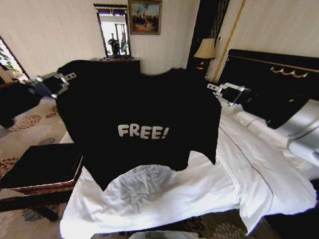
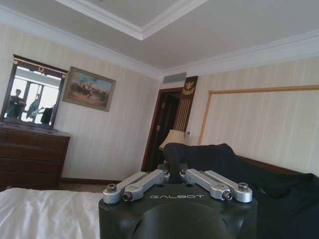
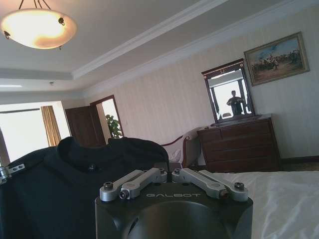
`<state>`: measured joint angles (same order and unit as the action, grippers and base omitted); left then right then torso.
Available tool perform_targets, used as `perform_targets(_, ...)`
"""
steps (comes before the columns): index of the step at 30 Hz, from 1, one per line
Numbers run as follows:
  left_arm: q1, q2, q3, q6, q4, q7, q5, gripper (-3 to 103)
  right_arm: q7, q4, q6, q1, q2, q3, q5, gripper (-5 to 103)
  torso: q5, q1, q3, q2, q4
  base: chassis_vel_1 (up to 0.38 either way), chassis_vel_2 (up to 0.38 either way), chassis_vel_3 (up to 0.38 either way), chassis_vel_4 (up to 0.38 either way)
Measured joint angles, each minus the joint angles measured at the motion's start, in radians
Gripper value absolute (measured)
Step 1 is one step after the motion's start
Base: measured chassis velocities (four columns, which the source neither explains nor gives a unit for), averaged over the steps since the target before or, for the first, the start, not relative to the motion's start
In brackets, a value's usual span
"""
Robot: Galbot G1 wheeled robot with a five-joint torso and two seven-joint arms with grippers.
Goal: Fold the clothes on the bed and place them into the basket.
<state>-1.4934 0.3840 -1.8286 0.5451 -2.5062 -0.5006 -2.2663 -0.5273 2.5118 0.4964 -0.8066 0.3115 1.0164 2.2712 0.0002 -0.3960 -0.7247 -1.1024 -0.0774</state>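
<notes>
The black T-shirt (image 1: 142,119) is held spread in the air above the bed (image 1: 209,184), front facing the head camera, its hem hanging just above the white duvet. It is gripped at the 2 shoulders. The left gripper (image 1: 64,83) is closed on the shoulder at the robot's left; in the left wrist view its linkage (image 2: 175,185) is drawn together with dark cloth pinched at the tip. The right gripper (image 1: 223,93) is likewise clamped on the opposite shoulder, and the right wrist view shows its linkage (image 3: 172,182) closed on the fabric.

Progress is judged as early. No fold is visible in the garment; it hangs flat and full width. All folding is therefore outstanding, as is the transfer to the basket (image 1: 42,167), which stands at the robot's left beside the bed, apart from the shirt, with its black top showing and nothing seen on it.

Legible writing: "FREE!" in white on the shirt's chest (image 1: 143,131); "GALBOT" is stamped on both gripper bodies, seen in the 2 wrist views. No other lettering can be read.
</notes>
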Motion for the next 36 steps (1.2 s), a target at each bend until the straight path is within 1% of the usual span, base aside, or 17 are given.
perform_targets(2, -0.010, 0.007, -0.001, 0.005, 0.000, -0.001, 0.003, 1, -0.003, 0.000, 0.000, -0.001, -0.003, 0.006, 0.011, 0, 0.0001, 0.000, 0.000, 0.000, -0.0002, 0.000, 0.000, 0.000, 0.000)
perform_targets(3, -0.009, 0.014, 0.025, 0.011, 0.001, -0.009, 0.011, 1, -0.005, -0.001, 0.000, 0.000, -0.003, 0.004, 0.014, 0, 0.0002, 0.000, 0.000, 0.000, -0.0005, 0.000, 0.000, 0.000, 0.000)
perform_targets(5, 0.004, 0.020, 0.140, 0.003, 0.003, -0.021, 0.076, 1, -0.005, -0.004, 0.000, -0.010, 0.027, -0.051, -0.030, 0, -0.0009, 0.000, 0.000, 0.000, -0.0008, 0.000, 0.000, 0.000, 0.000)
perform_targets(8, 0.002, 0.020, 0.202, -0.013, 0.003, -0.020, 0.108, 1, -0.005, -0.005, 0.004, -0.024, 0.058, -0.088, -0.070, 0, -0.0004, 0.000, 0.000, 0.000, -0.0004, 0.000, 0.000, 0.000, 0.000)
perform_targets(9, 0.004, 0.020, 0.279, -0.023, 0.004, -0.017, 0.148, 1, -0.004, -0.007, 0.009, -0.030, 0.086, -0.121, -0.098, 0, 0.0001, 0.000, 0.000, 0.000, -0.0002, 0.000, 0.000, 0.000, 0.000)
perform_targets(11, 0.025, 0.038, 0.488, -0.034, 0.005, -0.013, 0.289, 1, -0.003, -0.013, 0.027, -0.032, 0.152, -0.214, -0.164, 0, 0.0002, 0.000, 0.000, 0.000, -0.0008, 0.000, 0.000, 0.000, 0.000)
perform_targets(13, 0.028, 0.044, 0.524, -0.035, 0.005, -0.013, 0.314, 1, -0.002, -0.019, 0.031, -0.032, 0.167, -0.240, -0.185, 0, 0.0001, 0.000, 0.000, 0.000, -0.0011, 0.000, 0.000, 0.000, 0.000)
perform_targets(15, 0.045, 0.089, 0.753, -0.039, 0.008, -0.020, 0.478, 1, 0.003, -0.086, 0.058, -0.030, 0.259, -0.394, -0.305, 0, -0.0002, 0.000, 0.000, 0.000, -0.0011, 0.000, 0.000, 0.000, 0.000)
perform_targets(17, 0.060, 0.123, 0.907, -0.048, 0.008, -0.023, 0.600, 1, 0.022, -0.168, 0.070, -0.009, 0.333, -0.521, -0.418, 0, -0.0003, 0.000, 0.000, 0.000, 0.0000, 0.000, 0.000, 0.000, 0.000)
perform_targets(18, 0.060, 0.123, 0.907, -0.048, 0.008, -0.023, 0.600, 1, 0.022, -0.168, 0.070, -0.009, 0.333, -0.521, -0.418, 0, -0.0003, 0.000, 0.000, 0.000, 0.0000, 0.000, 0.000, 0.000, 0.000)
perform_targets(22, 0.102, 0.182, 1.087, -0.056, 0.010, -0.015, 0.750, 1, 0.055, -0.306, 0.074, 0.022, 0.438, -0.683, -0.574, 0, -0.0002, 0.000, 0.000, 0.000, -0.0004, 0.000, 0.000, 0.000, 0.000)
perform_targets(25, 0.110, 0.212, 1.136, -0.054, 0.038, -0.006, 0.789, 1, 0.065, -0.350, 0.074, 0.024, 0.464, -0.726, -0.626, 0, -0.0001, 0.000, 0.000, 0.000, -0.0007, 0.000, 0.000, 0.000, 0.000)
perform_targets(27, 0.130, 0.271, 1.236, -0.053, 0.115, 0.019, 0.874, 1, 0.084, -0.429, 0.073, 0.021, 0.508, -0.800, -0.726, 0, -0.0003, 0.000, 0.000, 0.000, -0.0004, 0.000, 0.000, 0.000, 0.000)
perform_targets(28, 0.130, 0.271, 1.236, -0.053, 0.115, 0.019, 0.874, 1, 0.084, -0.429, 0.073, 0.021, 0.508, -0.800, -0.726, 0, -0.0003, 0.000, 0.000, 0.000, -0.0004, 0.000, 0.000, 0.000, 0.000)
perform_targets(31, 0.200, 0.348, 1.372, -0.061, 0.224, 0.041, 0.967, 1, 0.104, -0.550, 0.064, 0.023, 0.571, -0.886, -0.831, 0, -0.0003, 0.000, 0.000, 0.000, -0.0005, 0.000, 0.000, 0.000, 0.000)
perform_targets(33, 0.219, 0.367, 1.396, -0.064, 0.255, 0.043, 0.989, 1, 0.110, -0.581, 0.060, 0.026, 0.586, -0.903, -0.853, 0, -0.0005, 0.000, 0.000, 0.000, -0.0004, 0.000, 0.000, 0.000, 0.000)
perform_targets(36, 0.290, 0.441, 1.461, -0.076, 0.397, 0.066, 1.053, 1, 0.139, -0.711, 0.033, 0.047, 0.643, -0.962, -0.950, 0, -0.0002, 0.000, 0.000, 0.000, -0.0008, 0.000, 0.000, 0.000, 0.000)
